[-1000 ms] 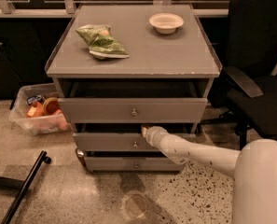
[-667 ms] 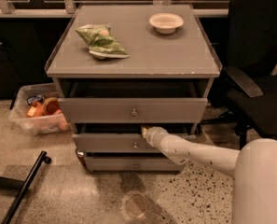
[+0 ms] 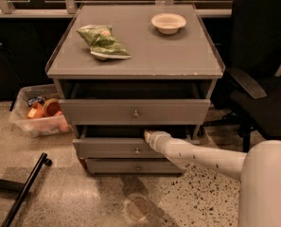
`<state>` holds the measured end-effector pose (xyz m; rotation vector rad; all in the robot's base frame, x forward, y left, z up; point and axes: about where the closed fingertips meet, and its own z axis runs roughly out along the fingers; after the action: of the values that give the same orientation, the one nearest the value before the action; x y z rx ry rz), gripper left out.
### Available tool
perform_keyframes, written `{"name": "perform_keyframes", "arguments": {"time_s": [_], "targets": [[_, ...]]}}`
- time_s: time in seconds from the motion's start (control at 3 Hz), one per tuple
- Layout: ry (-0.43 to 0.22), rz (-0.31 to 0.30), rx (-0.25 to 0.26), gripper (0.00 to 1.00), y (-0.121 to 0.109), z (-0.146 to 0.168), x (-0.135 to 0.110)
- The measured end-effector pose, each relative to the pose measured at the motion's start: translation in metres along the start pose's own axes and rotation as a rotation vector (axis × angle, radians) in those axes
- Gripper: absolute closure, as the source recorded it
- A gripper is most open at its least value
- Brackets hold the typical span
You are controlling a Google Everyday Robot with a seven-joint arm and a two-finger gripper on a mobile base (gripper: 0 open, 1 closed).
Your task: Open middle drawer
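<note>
Gripper [image 3: 148, 135] at top edge, middle drawer [image 3: 107, 148] (grey) partly out

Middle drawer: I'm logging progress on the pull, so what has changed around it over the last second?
Only a little has visibly changed. The gripper is at the top edge of the middle drawer, just above its knob, as it was before. The drawer's front has come slightly further out. The snack bag and the bowl on top are unmoved.
</note>
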<state>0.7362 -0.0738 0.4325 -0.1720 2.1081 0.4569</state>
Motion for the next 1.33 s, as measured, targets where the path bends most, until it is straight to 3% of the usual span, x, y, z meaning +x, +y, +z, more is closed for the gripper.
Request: {"name": "perform_keyframes", "arguments": {"time_s": [0.33,0.67,1.0,1.33], "targets": [[0.049,-0.013,-0.017,1.00,0.003,-0.014,0.012],[0.136,-0.072,-0.032,1.00,0.006,-0.038,0.031],[0.244,-0.193,-0.008,1.00,0.004,-0.066,0.052],[0.313,-0.318,0.031,1.00,-0.003,-0.081,0.066]]}}
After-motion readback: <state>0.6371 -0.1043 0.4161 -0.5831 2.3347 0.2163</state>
